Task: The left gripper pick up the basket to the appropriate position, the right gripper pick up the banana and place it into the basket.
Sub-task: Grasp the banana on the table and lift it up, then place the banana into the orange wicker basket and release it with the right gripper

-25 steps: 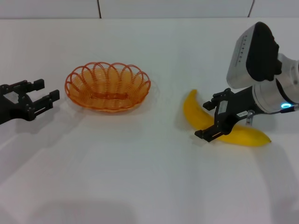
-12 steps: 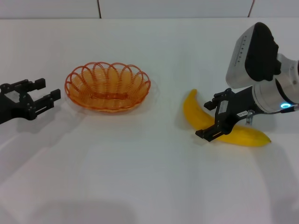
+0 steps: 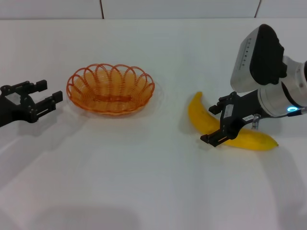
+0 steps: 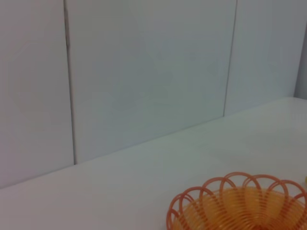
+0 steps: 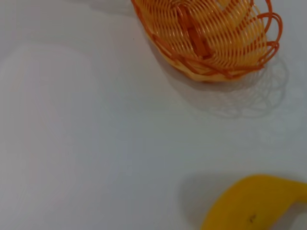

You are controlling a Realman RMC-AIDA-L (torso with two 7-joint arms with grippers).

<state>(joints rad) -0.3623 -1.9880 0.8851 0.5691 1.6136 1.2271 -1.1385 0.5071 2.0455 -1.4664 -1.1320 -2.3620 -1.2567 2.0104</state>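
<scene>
Bright, even overhead light washes the white worktop (image 3: 144,182), leaving only soft grey shadows beneath the left hand (image 3: 44,98) and beside the banana (image 3: 225,129). The basket (image 5: 211,36) throws a faint latticed shadow; both wrist views are slightly soft.

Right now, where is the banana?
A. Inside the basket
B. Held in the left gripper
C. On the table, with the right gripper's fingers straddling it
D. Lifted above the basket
C: the banana lies on the table, the right gripper open astride its middle, apart from the empty basket.
</scene>
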